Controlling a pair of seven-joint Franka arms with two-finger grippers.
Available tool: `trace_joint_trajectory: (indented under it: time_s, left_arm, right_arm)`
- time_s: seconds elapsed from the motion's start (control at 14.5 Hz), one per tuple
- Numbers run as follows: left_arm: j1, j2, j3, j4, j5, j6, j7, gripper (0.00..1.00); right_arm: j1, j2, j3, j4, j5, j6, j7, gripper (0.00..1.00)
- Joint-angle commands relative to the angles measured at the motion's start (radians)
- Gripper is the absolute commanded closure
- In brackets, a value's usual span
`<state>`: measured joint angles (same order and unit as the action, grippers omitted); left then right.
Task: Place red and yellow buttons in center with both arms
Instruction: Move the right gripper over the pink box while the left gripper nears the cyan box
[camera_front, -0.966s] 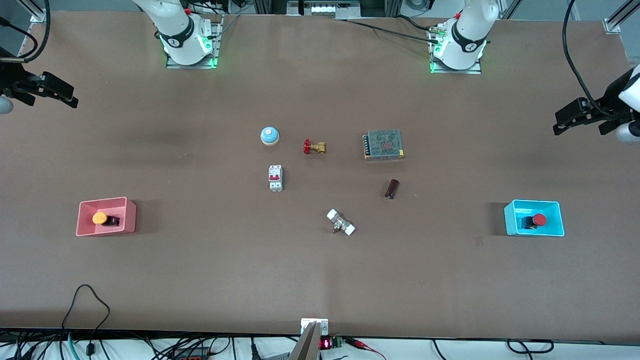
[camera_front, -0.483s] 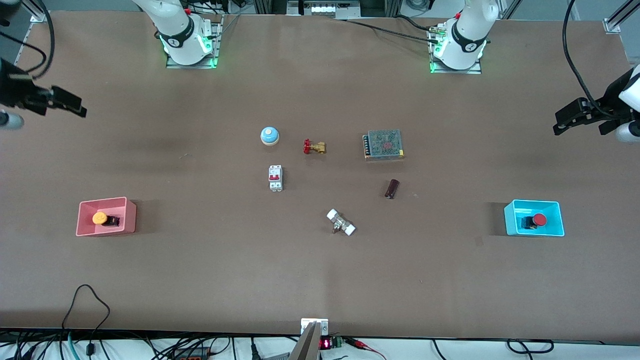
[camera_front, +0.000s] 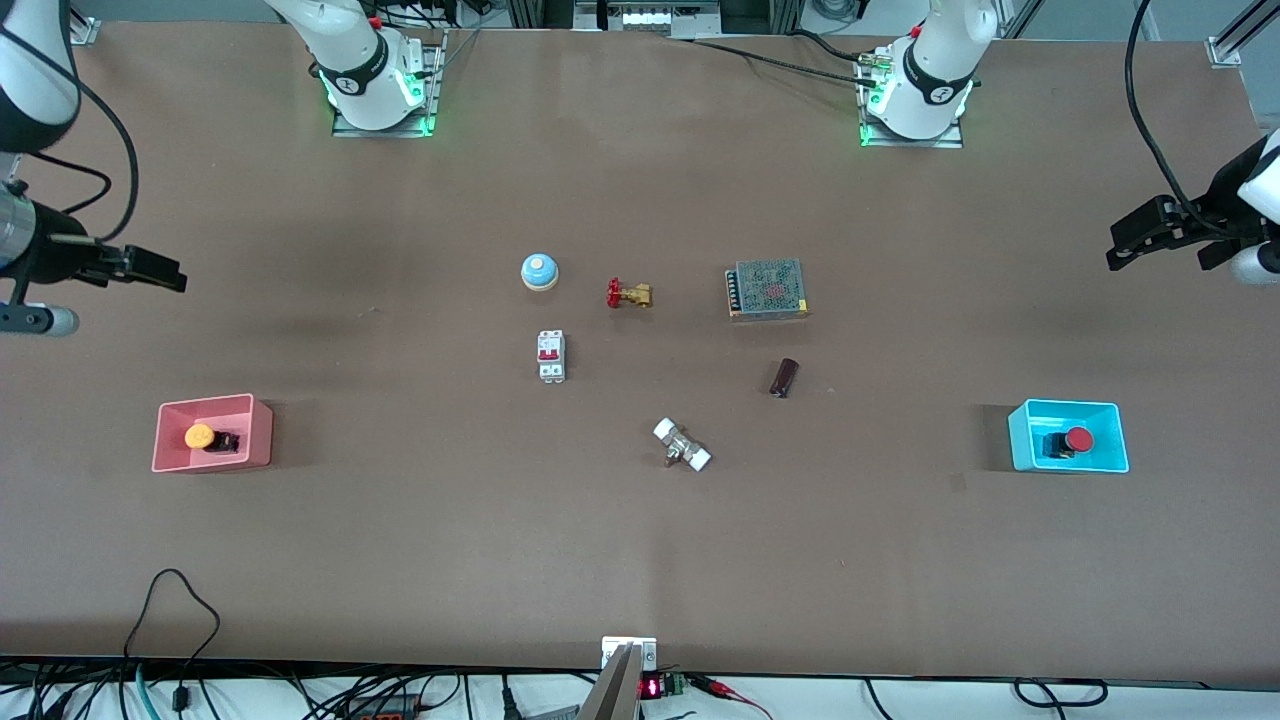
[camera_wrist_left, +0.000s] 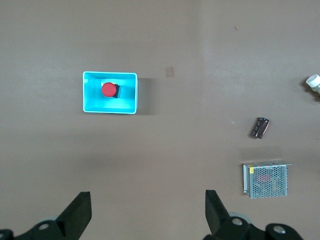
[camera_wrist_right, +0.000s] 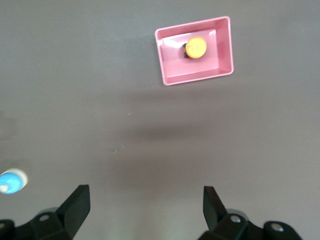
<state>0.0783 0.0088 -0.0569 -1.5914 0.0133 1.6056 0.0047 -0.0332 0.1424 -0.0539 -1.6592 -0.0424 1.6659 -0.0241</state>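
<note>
The yellow button (camera_front: 200, 436) lies in the pink bin (camera_front: 262, 432) at the right arm's end of the table; it shows in the right wrist view (camera_wrist_right: 196, 46). The red button (camera_front: 1077, 439) lies in the cyan bin (camera_front: 1020, 436) at the left arm's end; it shows in the left wrist view (camera_wrist_left: 109, 89). My right gripper (camera_front: 165, 272) is open and empty, high over bare table, apart from the pink bin. My left gripper (camera_front: 1120, 248) is open and empty, high over bare table, apart from the cyan bin. Bare brown table (camera_front: 640, 375) lies between the scattered parts and the bins.
Mid-table stand a blue dome bell (camera_front: 539, 271), a brass valve with a red handle (camera_front: 628, 294), a white circuit breaker (camera_front: 551, 355), a metal mesh power supply (camera_front: 767, 289), a dark cylinder (camera_front: 784, 377) and a white-ended fitting (camera_front: 682, 445).
My right gripper has moved down the front view toward the pink bin and a little inward. The left arm has not moved. Both buttons stay in their bins.
</note>
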Motion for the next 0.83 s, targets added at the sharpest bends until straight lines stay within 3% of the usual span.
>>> trace_joint_trajectory:
  time_s: [0.0, 0.41, 0.76]
  left_arm:
    - [0.009, -0.006, -0.004, -0.002, -0.015, 0.005, 0.008, 0.00]
    - [0.003, 0.016, -0.006, -0.004, -0.015, 0.033, 0.008, 0.00]
    - [0.000, 0.127, -0.006, -0.001, -0.003, 0.103, 0.008, 0.00]
  right_arm:
    - [-0.004, 0.075, 0.005, 0.044, -0.030, 0.069, -0.002, 0.00]
    - [-0.057, 0.284, 0.003, 0.055, -0.030, 0.299, -0.028, 0.00]
    - [-0.089, 0.405, 0.003, 0.093, -0.031, 0.394, -0.147, 0.00]
